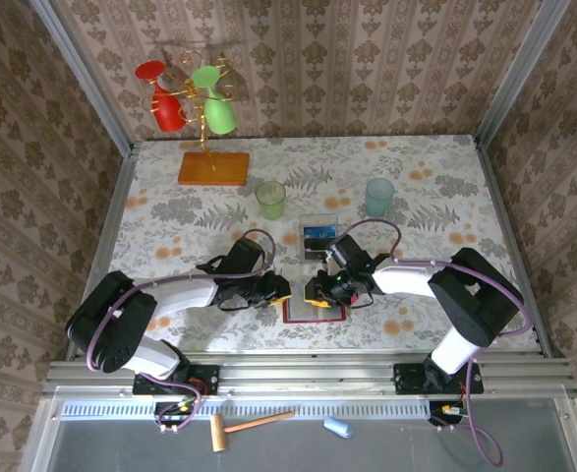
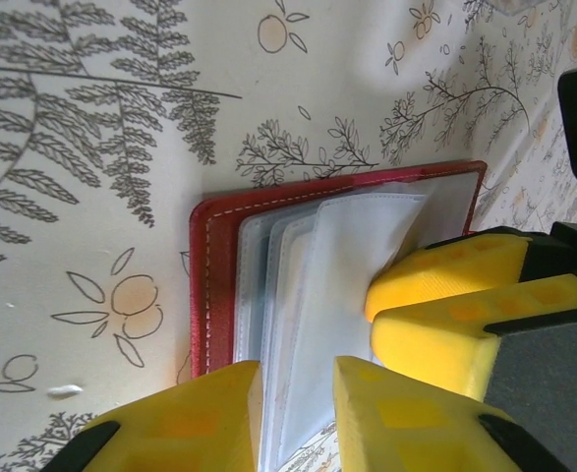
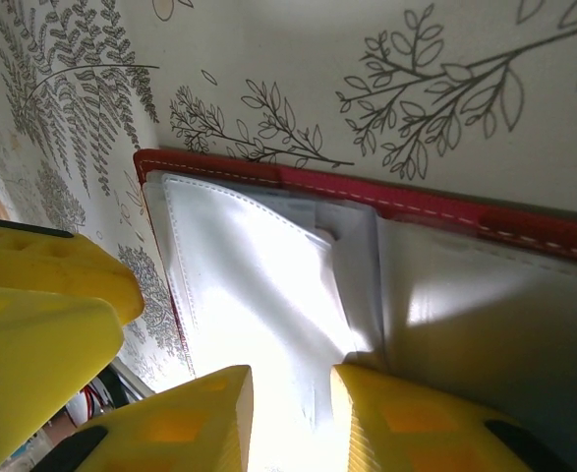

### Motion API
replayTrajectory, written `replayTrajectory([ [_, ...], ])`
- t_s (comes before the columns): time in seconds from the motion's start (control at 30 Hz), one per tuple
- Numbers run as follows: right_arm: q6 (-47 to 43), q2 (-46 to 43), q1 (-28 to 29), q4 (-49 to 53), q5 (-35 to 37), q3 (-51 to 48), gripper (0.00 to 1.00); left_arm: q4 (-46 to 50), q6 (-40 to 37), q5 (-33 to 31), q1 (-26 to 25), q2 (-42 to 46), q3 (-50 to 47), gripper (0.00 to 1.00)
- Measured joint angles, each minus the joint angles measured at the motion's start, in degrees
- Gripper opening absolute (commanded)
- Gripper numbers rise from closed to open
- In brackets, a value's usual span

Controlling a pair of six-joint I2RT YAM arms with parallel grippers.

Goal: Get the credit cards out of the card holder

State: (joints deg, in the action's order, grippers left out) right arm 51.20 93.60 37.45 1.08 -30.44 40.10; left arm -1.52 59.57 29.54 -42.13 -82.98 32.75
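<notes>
The card holder (image 1: 317, 315) lies open on the table between my two grippers, a red wallet (image 2: 201, 285) with pale clear inner sleeves (image 2: 337, 265). My left gripper (image 1: 280, 291) stands open at its left side, the jaws (image 2: 296, 413) straddling the edges of the sleeves. From the right, my right gripper (image 1: 313, 291) is open over a white sleeve (image 3: 259, 285), inside the red rim (image 3: 445, 211), jaws (image 3: 290, 418) either side of it. The two grippers nearly touch. A blue card and a dark card in a clear box, the credit cards (image 1: 317, 239), lie just beyond the wallet.
A green cup (image 1: 270, 200) and a teal cup (image 1: 378, 197) stand behind the cards. At the back left an orange wooden base (image 1: 213, 168) carries a wire stand with red and green glasses (image 1: 185, 98). A wooden mallet (image 1: 249, 425) lies on the front ledge.
</notes>
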Motion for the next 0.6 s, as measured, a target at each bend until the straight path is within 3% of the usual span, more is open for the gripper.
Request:
replayTrajectory([
  [0.6, -0.07, 0.00, -1.38, -1.27, -0.48, -1.42, 0.13, -1.42, 0.81, -1.09, -1.84, -4.00, 3.04, 0.31],
])
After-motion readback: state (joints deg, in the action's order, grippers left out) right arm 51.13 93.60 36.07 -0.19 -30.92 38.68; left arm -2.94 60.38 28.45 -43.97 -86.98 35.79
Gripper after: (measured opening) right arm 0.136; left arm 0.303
